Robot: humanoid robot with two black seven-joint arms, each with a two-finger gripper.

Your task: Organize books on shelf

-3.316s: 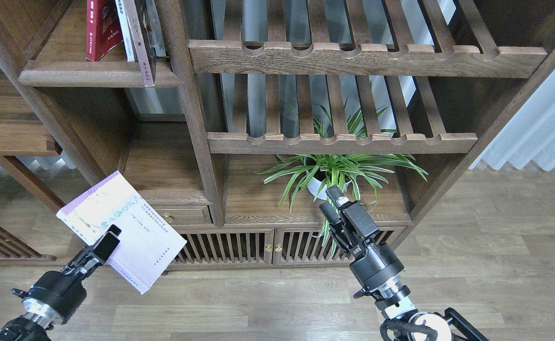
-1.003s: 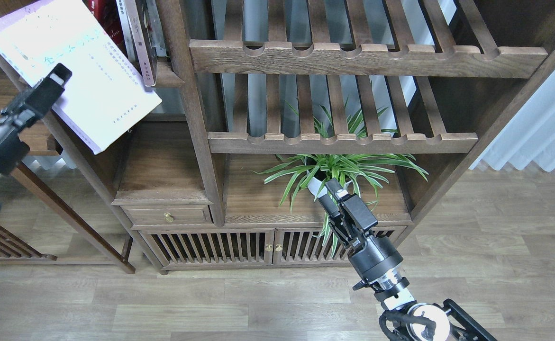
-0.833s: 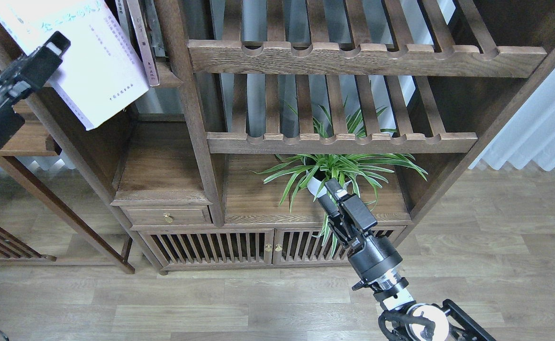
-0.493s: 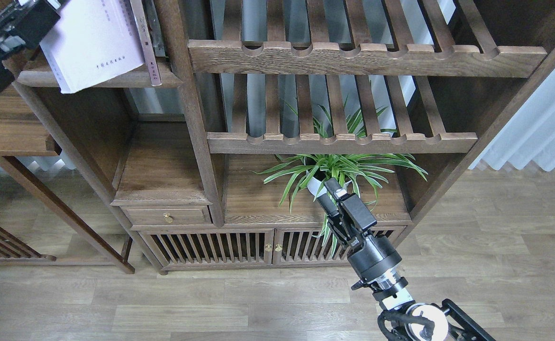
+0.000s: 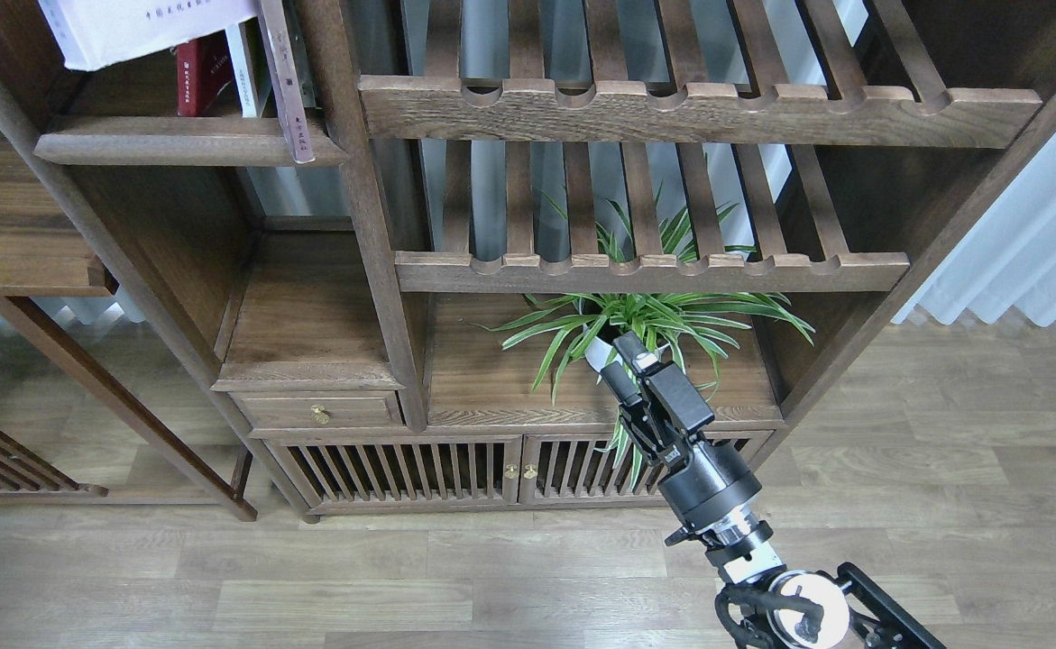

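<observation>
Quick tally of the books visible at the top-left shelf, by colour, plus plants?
White books: 2, the big white book at the top edge and a thin white-spined book
Red book: 1
Purplish leaning book: 1
Potted plant: 1
Total: 5. All books but the big white one sit at the plank shelf; more may be hidden behind.

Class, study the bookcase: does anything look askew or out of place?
Yes. On the top-left shelf, a thin book leans and sticks out past the front edge, and the white book hangs tilted above the red book, not standing.
</observation>
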